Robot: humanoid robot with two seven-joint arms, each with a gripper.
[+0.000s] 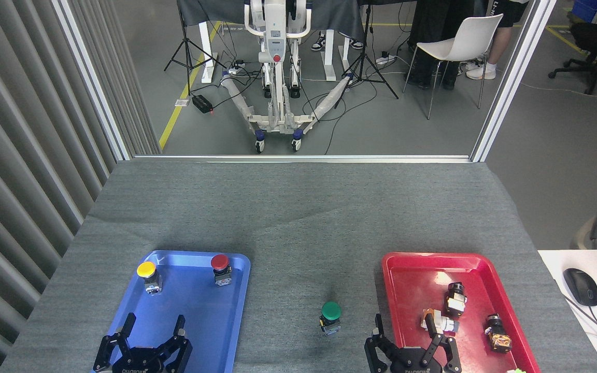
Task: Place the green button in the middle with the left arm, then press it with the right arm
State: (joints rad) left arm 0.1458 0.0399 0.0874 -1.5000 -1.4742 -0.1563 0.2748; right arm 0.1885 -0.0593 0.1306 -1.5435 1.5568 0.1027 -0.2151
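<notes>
The green button stands upright on the bare grey cloth of the middle, between the two trays. My left gripper is open at the bottom edge, over the near end of the blue tray, well left of the button. At the bottom edge too, my right gripper is open over the red tray's near left corner, a short way right of the button. Neither gripper touches the button or holds anything.
A yellow button and a red button stand at the far end of the blue tray. Several small switch parts lie in the red tray. A white side table with a mouse is at the right.
</notes>
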